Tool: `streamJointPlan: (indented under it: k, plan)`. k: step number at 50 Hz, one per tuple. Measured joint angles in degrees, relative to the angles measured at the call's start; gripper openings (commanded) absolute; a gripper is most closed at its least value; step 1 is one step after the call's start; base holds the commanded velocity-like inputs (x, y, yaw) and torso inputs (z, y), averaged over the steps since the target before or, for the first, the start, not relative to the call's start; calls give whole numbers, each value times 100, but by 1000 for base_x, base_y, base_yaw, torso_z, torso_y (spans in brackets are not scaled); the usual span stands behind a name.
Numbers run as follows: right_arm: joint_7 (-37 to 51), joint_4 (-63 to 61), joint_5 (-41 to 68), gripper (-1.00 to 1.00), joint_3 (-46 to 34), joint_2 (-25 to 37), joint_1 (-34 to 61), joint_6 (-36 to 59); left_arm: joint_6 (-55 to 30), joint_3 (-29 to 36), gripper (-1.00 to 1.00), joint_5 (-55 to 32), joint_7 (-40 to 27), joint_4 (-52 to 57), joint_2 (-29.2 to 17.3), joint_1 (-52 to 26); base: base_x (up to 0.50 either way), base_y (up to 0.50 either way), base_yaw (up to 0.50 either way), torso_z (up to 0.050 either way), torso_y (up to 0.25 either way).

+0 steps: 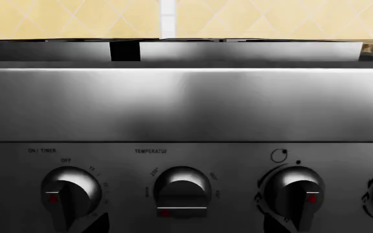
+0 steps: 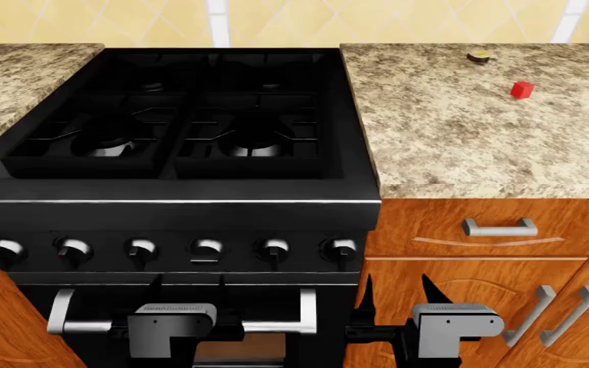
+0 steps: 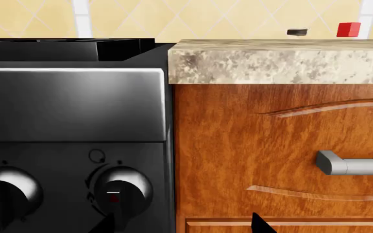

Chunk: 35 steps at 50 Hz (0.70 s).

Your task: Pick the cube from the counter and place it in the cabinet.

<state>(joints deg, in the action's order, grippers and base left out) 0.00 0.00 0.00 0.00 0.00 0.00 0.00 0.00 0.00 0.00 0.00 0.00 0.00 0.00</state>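
Both grippers, left [image 2: 187,295] and right [image 2: 397,295], hang spread and empty below the speckled granite counter [image 2: 459,146], well apart from the tiny bright-red cube [image 2: 521,90], likely awaiting a reach.

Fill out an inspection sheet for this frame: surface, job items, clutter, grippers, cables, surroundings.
Surface: speckled granite counter on both sides of a black gas stove.
Job's things: red cube sits on the counter right of the stove, toward the back, untouched. Wooden cabinet doors below the counter are closed.
Clutter: a small yellow-topped disc behind and to the left of the cube, apart from it.
Grippers: left gripper and right gripper both open, empty, low in front of the stove and cabinet.
Cables: nothing seen.
Surroundings: yellow tiled backsplash; drawer with metal handle.
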Motion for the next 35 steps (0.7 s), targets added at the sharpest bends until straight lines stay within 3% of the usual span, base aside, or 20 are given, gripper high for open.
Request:
streamJointPlan:
  k: [4, 9, 14, 26, 35]
  plan:
    - [43, 44, 5, 100, -70, 32, -22, -77, 163, 43, 100, -89, -8, -189, -24, -2, 0, 0, 0, 0, 0]
    - [169, 415, -79, 100, -249, 87, -65, -481, 914, 207, 100, -231, 5, -1248, -39, -144, 0, 0, 0, 0, 0]
    - [318, 508, -165, 100, -394, 152, -203, -681, 1126, 397, 100, -390, -51, -1571, -112, -110, 0, 0, 0, 50, 0]
    - [455, -1679, -456, 100, -559, 379, -526, 687, -1016, 791, 100, -517, -275, 1150, -639, 105, 0, 0, 0, 50, 0]
    - [174, -3161, -709, 100, -759, 588, 144, 2359, -3165, 901, 100, -816, -163, 2861, -946, -773, 0, 0, 0, 50, 0]
